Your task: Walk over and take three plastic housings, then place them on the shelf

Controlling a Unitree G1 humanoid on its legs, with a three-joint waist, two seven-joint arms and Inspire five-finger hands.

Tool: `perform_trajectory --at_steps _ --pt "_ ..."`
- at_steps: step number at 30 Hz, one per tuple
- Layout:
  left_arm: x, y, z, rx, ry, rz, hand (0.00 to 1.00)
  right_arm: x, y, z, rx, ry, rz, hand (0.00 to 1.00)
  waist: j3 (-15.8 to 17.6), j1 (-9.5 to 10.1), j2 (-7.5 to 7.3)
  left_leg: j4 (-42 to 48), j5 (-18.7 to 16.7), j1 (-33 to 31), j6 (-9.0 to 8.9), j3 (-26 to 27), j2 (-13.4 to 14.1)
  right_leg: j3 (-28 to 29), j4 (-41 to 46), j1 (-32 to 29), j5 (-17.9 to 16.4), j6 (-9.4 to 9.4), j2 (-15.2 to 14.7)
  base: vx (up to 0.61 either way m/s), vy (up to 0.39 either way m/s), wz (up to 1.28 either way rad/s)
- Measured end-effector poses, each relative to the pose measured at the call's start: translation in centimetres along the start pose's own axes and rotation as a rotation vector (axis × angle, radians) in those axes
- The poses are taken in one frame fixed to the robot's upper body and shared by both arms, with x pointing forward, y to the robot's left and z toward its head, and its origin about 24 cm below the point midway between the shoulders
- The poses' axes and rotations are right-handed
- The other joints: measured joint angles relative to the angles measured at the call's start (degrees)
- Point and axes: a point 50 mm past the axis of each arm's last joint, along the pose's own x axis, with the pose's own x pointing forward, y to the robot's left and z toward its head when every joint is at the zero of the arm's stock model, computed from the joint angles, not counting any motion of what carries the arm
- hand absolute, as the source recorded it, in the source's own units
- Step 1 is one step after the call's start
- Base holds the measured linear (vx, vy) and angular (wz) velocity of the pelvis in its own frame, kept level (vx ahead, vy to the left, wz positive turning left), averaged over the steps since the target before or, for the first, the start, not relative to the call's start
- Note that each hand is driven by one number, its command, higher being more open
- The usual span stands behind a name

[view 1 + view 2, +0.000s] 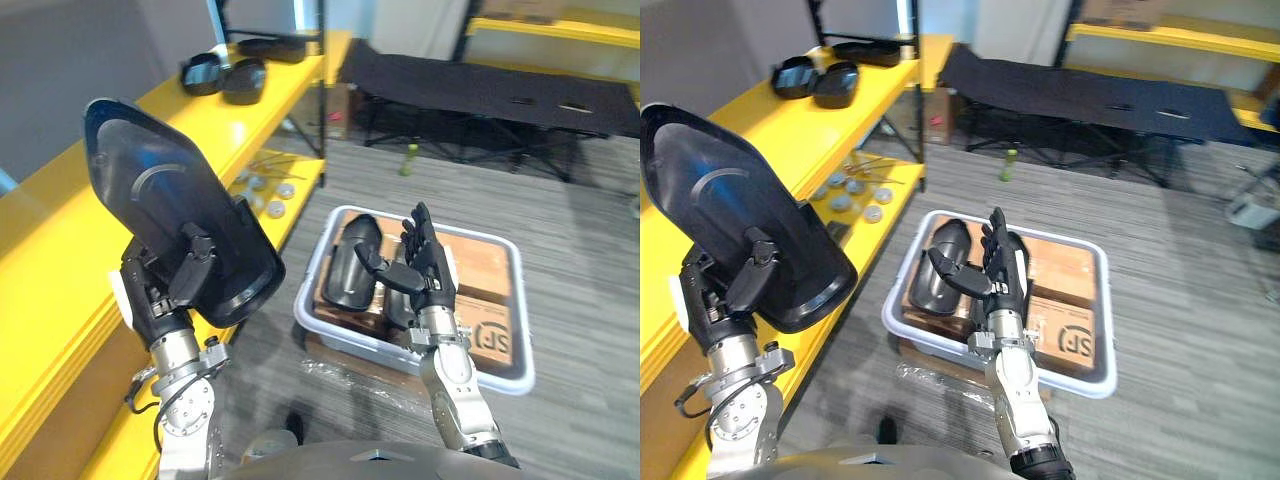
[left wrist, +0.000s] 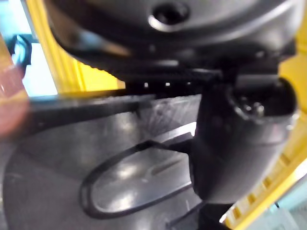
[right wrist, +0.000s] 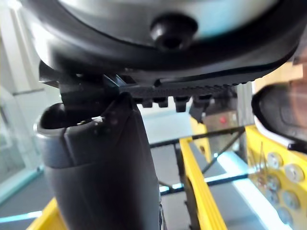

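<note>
While a large black plastic housing (image 1: 150,180) is held up nearest the camera, the left hand (image 1: 160,300) is seen clamped on its lower end, thumb pressed over the inner face and fingers hidden behind it. This housing is raised beside the yellow shelf (image 1: 60,250) and is not yet set down on it. The right hand (image 1: 428,275) is held upright a little further out, its fingers straight and close together, the thumb stretched sideways, and nothing is gripped. Below and behind it a grey tray (image 1: 505,375) is seen on the floor, in which two more dark housings are lying on cardboard boxes (image 1: 480,270); whether the thumb touches either housing cannot be told. On the lower shelf board small round parts (image 1: 275,208) are scattered. At the far end of the shelf top three dark housings (image 1: 245,80) are already laid close together. A black cot (image 1: 500,90) stands beyond. The task is judged to be well advanced: the placing of the held piece is left, and possibly the pieces in the tray.
</note>
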Motion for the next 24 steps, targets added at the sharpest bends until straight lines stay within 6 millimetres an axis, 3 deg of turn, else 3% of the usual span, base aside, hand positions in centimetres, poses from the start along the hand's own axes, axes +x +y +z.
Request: perform_trajectory --at_steps 2,5,8,9,11,14,15,17,20,24 --pt "-0.1 -0.5 0.1 -0.044 -0.006 -0.062 0.0 0.0 -1.5 0.2 -0.03 -0.007 -0.052 1.0 0.89 0.05 0.79 -0.05 2.65 -0.58 -0.11 3.52 1.22 -4.15 2.56 0.65 -1.64 0.42 -0.74 -0.02 0.041 1.29" --pt "-0.2 -0.5 0.2 -0.062 -0.016 -0.108 0.0 0.1 -2.8 0.4 -0.029 -0.011 -0.118 1.0 1.72 0.23 1.09 -2.37 4.66 0.31 0.44 1.76 -0.79 -4.63 5.12 0.83 -3.27 0.95 -2.5 -0.03 0.091 0.45" --pt "-0.2 -0.5 0.3 -0.06 -0.018 -0.143 0.0 -0.1 -2.4 0.2 -0.015 -0.001 -0.099 1.0 1.97 0.11 1.27 -4.92 5.36 1.83 1.05 1.87 -2.0 -3.97 5.68 0.76 -3.94 1.37 -3.71 -0.02 0.076 0.0" --pt "-0.4 -1.3 0.3 -0.054 -0.02 -0.232 0.0 -0.3 -0.9 -0.2 0.012 0.013 -0.035 1.0 2.09 -0.02 1.16 -5.78 6.01 1.28 1.41 0.87 -2.82 -3.95 7.46 -0.57 -4.9 1.66 -4.66 -0.02 0.075 0.25" --pt "-0.4 -1.8 0.3 -0.057 -0.022 -0.283 0.0 -0.4 -0.1 -0.3 0.016 0.019 0.001 1.0 2.06 -0.13 1.2 -5.98 6.91 1.25 1.76 -0.91 -3.46 -4.23 9.64 -0.57 -6.06 1.45 -5.33 0.01 0.011 0.48" --pt "-0.3 -2.5 0.5 -0.068 -0.036 -0.335 0.0 -0.5 0.4 -0.3 0.019 0.021 0.024 1.0 2.13 -0.52 1.46 -6.03 7.08 0.14 1.79 -5.75 -4.58 1.26 13.9 -1.26 -7.58 -0.31 -5.22 0.01 -0.002 0.89" --pt "0.0 -2.8 0.7 -0.067 -0.059 -0.369 0.0 -0.4 0.1 -0.2 0.006 0.017 0.02 1.0 2.17 -1.46 1.59 -5.71 7.39 -0.86 1.7 -9.77 -4.87 7.35 18.63 -3.16 -8.36 -1.44 -4.74 0.01 -0.038 1.39" --pt "0.9 -3.3 1.3 -0.057 -0.109 -0.418 0.0 -0.4 -0.2 0.0 -0.004 0.008 0.038 1.0 2.25 -1.8 1.15 -6.41 9.04 -1.27 0.81 -14.35 -4.78 12.77 22.52 -4.06 -9.75 -1.71 -3.72 0.04 -0.109 1.35" --pt "1.1 -2.6 1.7 -0.044 -0.142 -0.403 0.0 0.4 0.6 0.9 -0.01 -0.035 0.123 1.0 2.09 0.3 0.58 -6.09 11.44 -3.29 0.6 -15.59 -5.22 12.39 21.52 -4.06 -12.66 -0.5 -3.52 0.04 -0.149 0.41" --pt "0.3 -2.2 1.1 -0.03 -0.099 -0.413 0.0 0.7 0.7 1.4 -0.025 -0.058 0.175 1.0 2.43 0.54 1.08 -4.66 12.12 -5.26 -0.4 -16.82 -5.12 10.65 18.42 -2.68 -15.17 1.33 -2.5 -0.06 -0.139 0.17"
